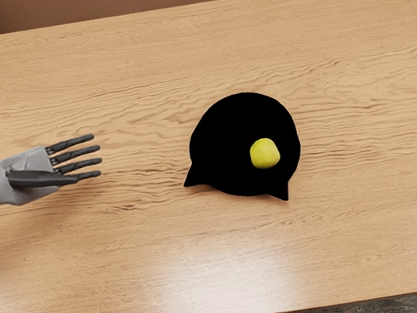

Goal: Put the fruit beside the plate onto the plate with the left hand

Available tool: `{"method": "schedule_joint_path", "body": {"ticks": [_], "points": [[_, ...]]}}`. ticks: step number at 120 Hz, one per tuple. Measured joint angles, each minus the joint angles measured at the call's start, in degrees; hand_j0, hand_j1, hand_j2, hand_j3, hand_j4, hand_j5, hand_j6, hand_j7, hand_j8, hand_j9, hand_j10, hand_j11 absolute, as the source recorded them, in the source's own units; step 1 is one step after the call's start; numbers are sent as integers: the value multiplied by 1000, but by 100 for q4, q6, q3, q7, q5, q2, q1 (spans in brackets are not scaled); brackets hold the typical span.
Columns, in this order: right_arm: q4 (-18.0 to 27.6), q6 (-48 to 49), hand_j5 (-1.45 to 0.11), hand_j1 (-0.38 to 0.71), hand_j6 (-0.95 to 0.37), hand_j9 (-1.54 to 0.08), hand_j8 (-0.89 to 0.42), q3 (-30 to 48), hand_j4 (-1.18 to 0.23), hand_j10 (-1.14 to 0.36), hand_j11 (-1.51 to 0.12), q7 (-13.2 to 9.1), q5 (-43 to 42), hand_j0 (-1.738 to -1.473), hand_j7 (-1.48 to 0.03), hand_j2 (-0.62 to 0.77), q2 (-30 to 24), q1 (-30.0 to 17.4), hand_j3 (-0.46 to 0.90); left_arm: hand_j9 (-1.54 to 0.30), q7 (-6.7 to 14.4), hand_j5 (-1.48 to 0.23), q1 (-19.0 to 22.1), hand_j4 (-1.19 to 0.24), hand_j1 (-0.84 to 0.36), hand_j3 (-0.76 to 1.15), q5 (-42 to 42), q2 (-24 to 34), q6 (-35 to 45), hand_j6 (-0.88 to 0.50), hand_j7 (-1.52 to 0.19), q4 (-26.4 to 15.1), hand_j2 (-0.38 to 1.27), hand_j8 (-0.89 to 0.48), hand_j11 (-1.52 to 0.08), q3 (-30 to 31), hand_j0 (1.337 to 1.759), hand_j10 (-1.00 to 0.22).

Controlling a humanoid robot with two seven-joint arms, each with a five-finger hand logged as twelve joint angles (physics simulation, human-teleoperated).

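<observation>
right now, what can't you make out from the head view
All in the head view:
- left hand: its arm is cut off by the picture's left edge.
- right arm: outside the frame.
- plate: solid black, rim and depth unreadable.
- fruit: too small to name its kind.

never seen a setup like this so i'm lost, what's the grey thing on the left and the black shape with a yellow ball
This is a simulator's render, seen from the robot's head, looking down at a slant on a wooden table. The grey thing is the robot's left hand, a five-finger hand on an arm coming in from the left edge. Its fingers are stretched out and it holds nothing. The black shape is a plate, and the yellow ball is a fruit lying on it, toward its right side. The hand is well apart from the plate. The right arm is out of view.
</observation>
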Motion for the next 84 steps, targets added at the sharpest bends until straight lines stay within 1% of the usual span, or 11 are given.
{"method": "schedule_joint_path", "body": {"ticks": [84], "points": [[0,0,-47,-305,-37,-47,-37,0,-37,-37,-47,0,0,-1658,-47,-7,0,0,0,-328,0,-328,0,-251,47,0,-7,0,0,-251,-328,-10,51,-251,-328,-1,1658,-251]]}}
